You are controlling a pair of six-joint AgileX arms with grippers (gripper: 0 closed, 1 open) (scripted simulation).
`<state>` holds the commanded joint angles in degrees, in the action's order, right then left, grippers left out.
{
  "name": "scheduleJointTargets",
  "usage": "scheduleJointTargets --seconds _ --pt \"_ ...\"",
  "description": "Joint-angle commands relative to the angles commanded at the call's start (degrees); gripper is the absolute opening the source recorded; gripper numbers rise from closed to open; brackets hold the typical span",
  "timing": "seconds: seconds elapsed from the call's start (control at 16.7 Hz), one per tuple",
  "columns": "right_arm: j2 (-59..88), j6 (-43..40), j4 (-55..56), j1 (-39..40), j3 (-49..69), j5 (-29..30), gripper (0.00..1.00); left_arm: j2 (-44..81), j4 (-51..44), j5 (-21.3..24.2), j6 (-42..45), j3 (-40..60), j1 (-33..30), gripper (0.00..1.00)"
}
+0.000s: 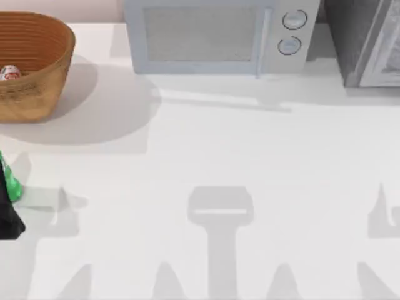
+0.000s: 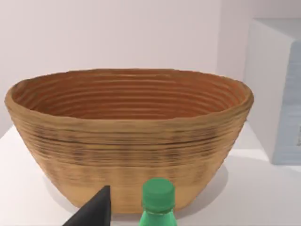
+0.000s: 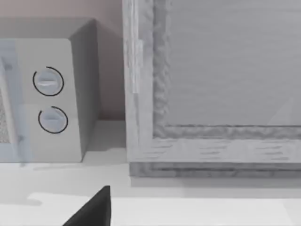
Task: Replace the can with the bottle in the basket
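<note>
The can (image 1: 9,72) still lies inside the basket (image 1: 44,37) at the table's far left corner, so it has to come out and the bottle has to go in. The bottle (image 1: 12,185) stands upright at the left edge, nearer than the basket, right by my left gripper (image 1: 7,209); that gripper isn't gripping it. I'd grip the bottle first, then clear the rim well. My right arm is parked facing the grey cabinet.
</note>
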<state>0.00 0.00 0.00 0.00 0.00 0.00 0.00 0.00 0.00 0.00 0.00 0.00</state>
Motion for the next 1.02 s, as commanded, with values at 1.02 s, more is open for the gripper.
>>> scheduleJointTargets --seconds 1.02 --pt "0.0 0.0 0.0 0.0 0.0 0.0 1.0 53.1 -28.7 6.2 4.2 49.9 3.4 1.0"
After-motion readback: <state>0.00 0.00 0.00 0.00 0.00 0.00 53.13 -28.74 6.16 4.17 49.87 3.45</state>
